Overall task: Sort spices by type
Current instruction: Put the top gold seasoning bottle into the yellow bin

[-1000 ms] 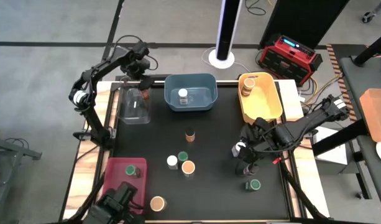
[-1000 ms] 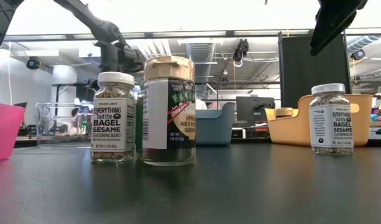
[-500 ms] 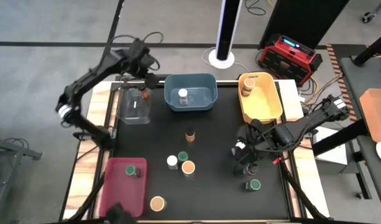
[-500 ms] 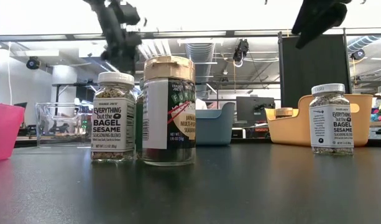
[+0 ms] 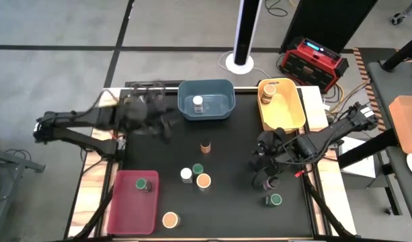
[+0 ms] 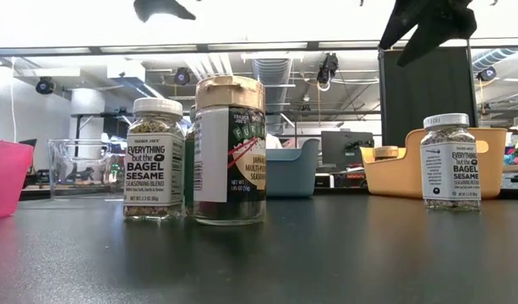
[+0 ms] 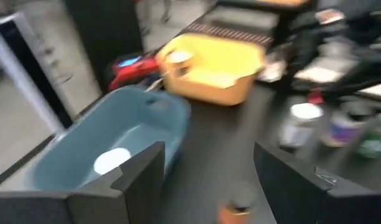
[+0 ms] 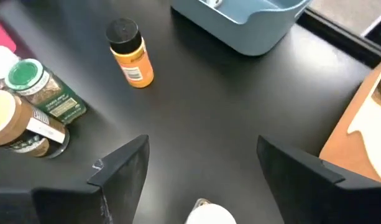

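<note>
Spice jars stand scattered on the black worktop (image 5: 232, 202) — a white-lidded one (image 5: 198, 102) in the blue bin (image 5: 207, 87), a dark-lidded orange one (image 5: 206, 145) mid-worktop, another (image 5: 144, 184) in the red bin (image 5: 128, 208). The left hand (image 5: 167, 124) is held high beside the blue bin, fingers spread and empty. The right hand (image 5: 265, 160) is held above a white-lidded jar (image 8: 210, 214) — its fingers apart, nothing gripped.

We see a matte black desk (image 5: 226, 144), a slate-blue plastic bin (image 5: 206, 99), a yellow plastic bin (image 5: 281, 104), a magenta-red plastic bin (image 5: 133, 202), and an orange spice jar with a dark lid (image 8: 132, 53).
</note>
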Motion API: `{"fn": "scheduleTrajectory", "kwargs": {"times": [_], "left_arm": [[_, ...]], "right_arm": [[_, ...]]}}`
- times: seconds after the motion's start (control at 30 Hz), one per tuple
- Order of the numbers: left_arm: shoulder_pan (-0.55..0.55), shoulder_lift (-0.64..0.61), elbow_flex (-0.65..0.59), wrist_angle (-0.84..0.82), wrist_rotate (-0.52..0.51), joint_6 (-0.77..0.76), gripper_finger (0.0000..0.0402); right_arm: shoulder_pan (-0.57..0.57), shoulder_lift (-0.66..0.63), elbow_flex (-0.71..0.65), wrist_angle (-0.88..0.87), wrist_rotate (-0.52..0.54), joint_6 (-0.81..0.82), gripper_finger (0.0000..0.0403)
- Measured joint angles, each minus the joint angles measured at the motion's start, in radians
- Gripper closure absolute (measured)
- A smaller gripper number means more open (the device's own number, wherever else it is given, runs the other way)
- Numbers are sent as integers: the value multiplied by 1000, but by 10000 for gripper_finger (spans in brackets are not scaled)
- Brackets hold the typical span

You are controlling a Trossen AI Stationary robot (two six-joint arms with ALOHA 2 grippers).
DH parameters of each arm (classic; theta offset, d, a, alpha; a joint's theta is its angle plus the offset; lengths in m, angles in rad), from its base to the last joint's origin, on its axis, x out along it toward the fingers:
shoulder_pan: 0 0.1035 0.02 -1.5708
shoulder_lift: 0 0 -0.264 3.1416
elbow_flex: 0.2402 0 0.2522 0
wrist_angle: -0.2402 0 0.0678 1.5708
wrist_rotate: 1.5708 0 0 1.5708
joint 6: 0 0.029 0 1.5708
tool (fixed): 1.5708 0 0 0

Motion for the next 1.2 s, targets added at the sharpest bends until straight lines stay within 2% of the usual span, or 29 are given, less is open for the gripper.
{"fn": "scheduleTrajectory", "kwargs": {"times": [0.1, 0.27, 0.5, 0.83, 0.97, 1.2], "left_arm": [[-138, 3, -41, 60, -92, -27, 171], [-319, 46, -44, 61, -290, -98, 171], [-484, 119, -44, 59, -389, -174, 171], [-572, 206, -44, 61, -504, -226, 171], [-572, 219, -44, 61, -513, -234, 171], [-574, 225, -44, 61, -514, -238, 171]], "right_arm": [[1, 0, -12, 0, -17, 42, 126], [19, 0, -35, 1, -94, 90, 143], [64, 0, -27, -2, -131, 137, 156], [57, 0, 56, -5, -150, 79, 152], [57, 0, 89, -69, -155, 94, 149], [28, 0, 104, -158, -235, 137, 147]]}}
